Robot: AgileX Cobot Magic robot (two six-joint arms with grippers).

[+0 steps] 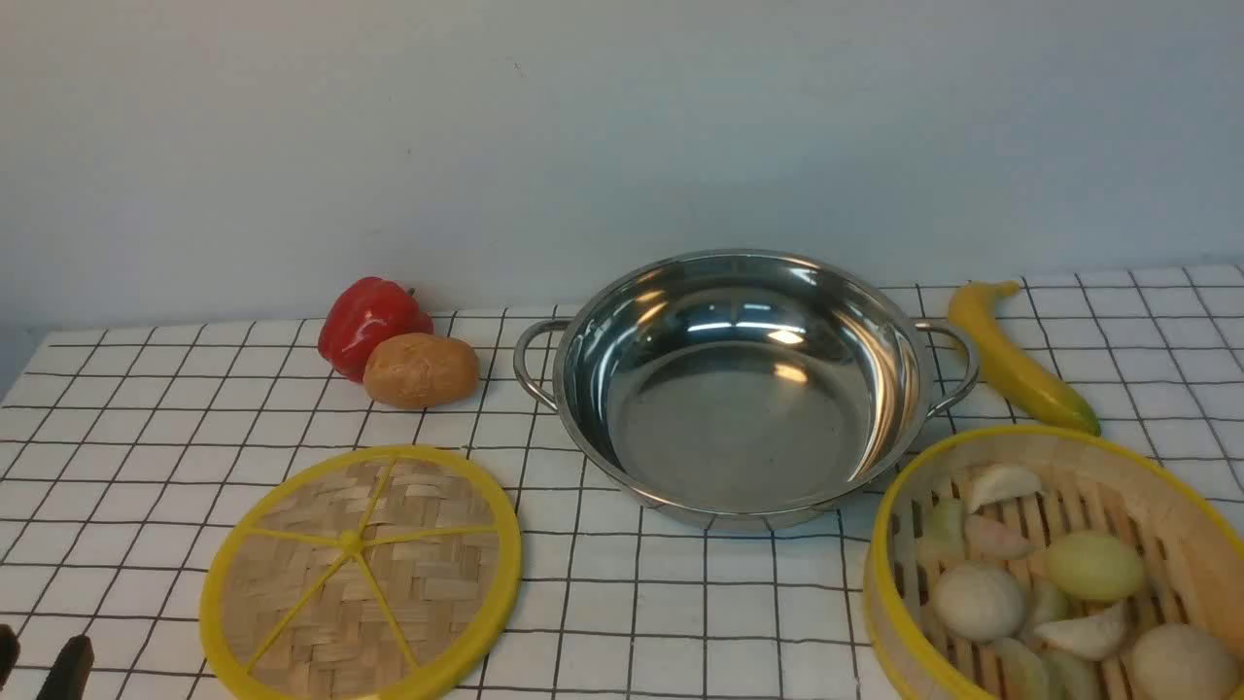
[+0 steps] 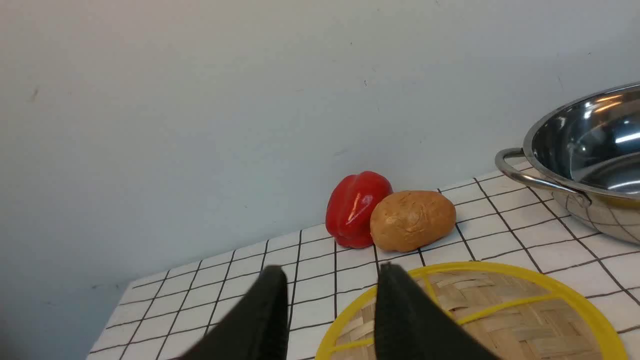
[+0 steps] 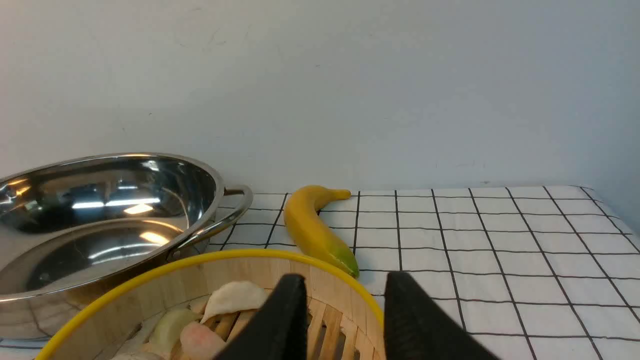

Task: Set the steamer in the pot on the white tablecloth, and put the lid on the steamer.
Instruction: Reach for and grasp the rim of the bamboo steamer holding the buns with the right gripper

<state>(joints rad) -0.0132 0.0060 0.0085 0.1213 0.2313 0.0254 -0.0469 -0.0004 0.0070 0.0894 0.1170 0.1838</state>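
Note:
The empty steel pot (image 1: 739, 389) stands mid-table on the white tablecloth (image 1: 680, 603). The woven lid (image 1: 360, 574) lies flat at the front left. The steamer (image 1: 1147, 501), holding buns and dumplings, sits at the front right, apart from the pot. My left gripper (image 1: 37, 666) is open and empty at the front left corner; in the left wrist view (image 2: 332, 280) its jaws stand at the lid's (image 2: 505, 320) left rim. My right gripper (image 3: 342, 285) is open and empty, one finger over the steamer's (image 3: 240, 272) inside and one outside its rim. It is out of the front view.
A red pepper (image 1: 369, 321) and a potato (image 1: 420, 369) lie left of the pot near the wall. A yellow banana (image 1: 1020, 365) lies right of the pot, just behind the steamer. The pot's loop handles stick out left and right.

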